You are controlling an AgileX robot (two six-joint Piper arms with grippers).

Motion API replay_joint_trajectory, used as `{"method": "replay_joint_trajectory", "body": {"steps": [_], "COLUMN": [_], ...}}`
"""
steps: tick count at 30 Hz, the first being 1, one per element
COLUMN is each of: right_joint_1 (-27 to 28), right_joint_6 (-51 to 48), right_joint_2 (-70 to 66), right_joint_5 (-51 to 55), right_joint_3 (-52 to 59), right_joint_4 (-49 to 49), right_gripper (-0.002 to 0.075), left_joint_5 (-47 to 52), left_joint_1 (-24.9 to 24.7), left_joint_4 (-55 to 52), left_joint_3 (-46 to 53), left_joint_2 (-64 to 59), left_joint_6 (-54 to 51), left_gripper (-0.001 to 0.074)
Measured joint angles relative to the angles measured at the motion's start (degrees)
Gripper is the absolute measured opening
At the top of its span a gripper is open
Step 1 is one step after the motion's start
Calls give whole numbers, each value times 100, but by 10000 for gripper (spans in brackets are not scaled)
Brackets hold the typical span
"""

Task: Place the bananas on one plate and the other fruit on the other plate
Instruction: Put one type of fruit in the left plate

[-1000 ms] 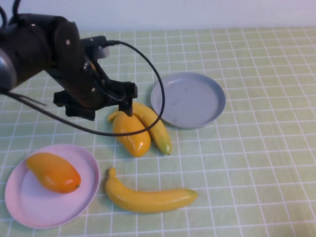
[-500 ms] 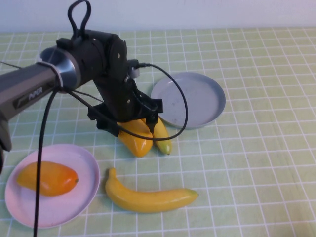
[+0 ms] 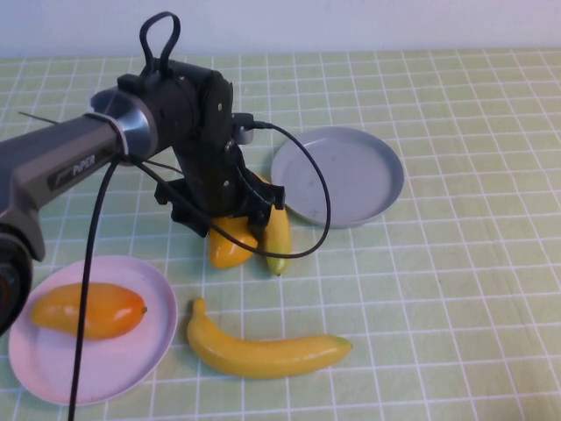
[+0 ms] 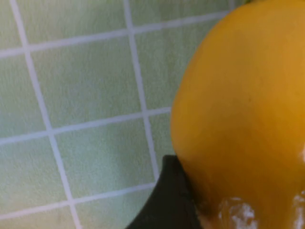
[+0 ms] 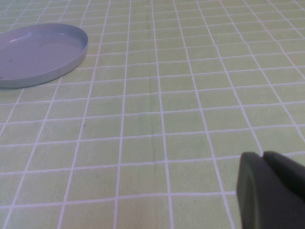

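My left gripper (image 3: 230, 219) is down over the middle of the table, shut on a plump orange-yellow mango (image 3: 230, 247). In the left wrist view the mango (image 4: 238, 119) fills the right side of the frame with one dark finger (image 4: 167, 205) against its side. A banana (image 3: 277, 232) lies against that mango, partly under the arm. The second banana (image 3: 263, 351) lies at the front. The other mango (image 3: 88, 309) lies on the pale pink plate (image 3: 114, 364) at the front left. The grey-blue plate (image 3: 351, 175) holds nothing. My right gripper (image 5: 263, 155) shows only in its wrist view, shut and empty above the cloth.
A green checked cloth (image 3: 456, 289) covers the table. The left arm's black cable (image 3: 320, 210) loops over the grey-blue plate's near-left rim. That plate also shows far off in the right wrist view (image 5: 38, 52).
The left arm came down on the middle mango. That mango and the banana beside it shifted slightly left. The mango on the pink plate rolled a little.
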State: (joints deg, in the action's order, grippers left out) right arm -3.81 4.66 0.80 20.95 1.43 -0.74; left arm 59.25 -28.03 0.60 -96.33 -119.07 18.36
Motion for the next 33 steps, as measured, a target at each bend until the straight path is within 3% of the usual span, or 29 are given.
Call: {"method": "replay_joint_trajectory", "body": {"steps": [7,15,24,33], "right_joint_1": [0,0,0,0], "right_joint_6": [0,0,0,0], "right_joint_2": [0,0,0,0], "right_joint_5": [0,0,0,0], "right_joint_3": [0,0,0,0], "right_joint_4": [0,0,0,0], "right_gripper": [-15,-16,-16,-16], "left_joint_5": [943,1088,1122,1145], "left_joint_1": [-14,-41,-55,-55], "left_joint_4": [114,-136,-501,-696], "left_joint_3": [-818,-904,1454,3754], "left_joint_2": [9,1070,3057,4463], "left_joint_6": [-1043,-1737,-2462,-4559], "left_gripper": [542,542,542,542]}}
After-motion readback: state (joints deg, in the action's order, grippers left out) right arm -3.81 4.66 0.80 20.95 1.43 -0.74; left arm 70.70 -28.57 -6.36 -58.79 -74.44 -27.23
